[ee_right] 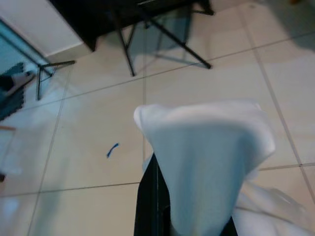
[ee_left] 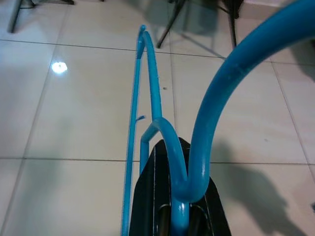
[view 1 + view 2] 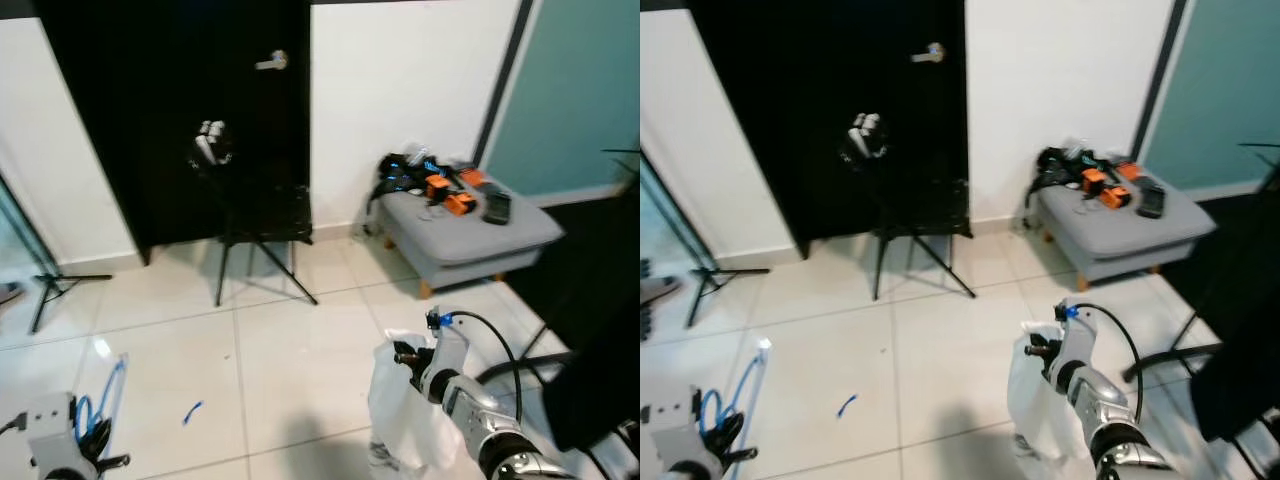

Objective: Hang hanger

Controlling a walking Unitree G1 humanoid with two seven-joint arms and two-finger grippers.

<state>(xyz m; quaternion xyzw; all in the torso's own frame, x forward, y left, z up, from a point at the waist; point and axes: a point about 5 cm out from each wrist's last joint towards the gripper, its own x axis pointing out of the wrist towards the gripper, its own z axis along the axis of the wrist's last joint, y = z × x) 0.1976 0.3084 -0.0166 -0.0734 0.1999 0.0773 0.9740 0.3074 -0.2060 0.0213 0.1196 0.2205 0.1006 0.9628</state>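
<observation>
Facing the door (image 3: 180, 120), we clamp the hanger (image 2: 189, 147) in our left hand (image 2: 172, 216) and white cloth (image 1: 211, 162) in our right hand (image 1: 162, 216), presumably to carry both along.

Light: even, bright indoor | Glare: spot on floor tiles (image 2: 59, 67) | Shadows: soft, near floor | Blur: head views slightly soft; near hanger (image 2: 231, 78) defocused

Count: one blue hanger (image 2: 147, 93), one white garment (image 1: 206, 152), one grey ottoman (image 3: 470, 240), two tripod stands (image 3: 262, 250), three orange items (image 3: 448, 195).
</observation>
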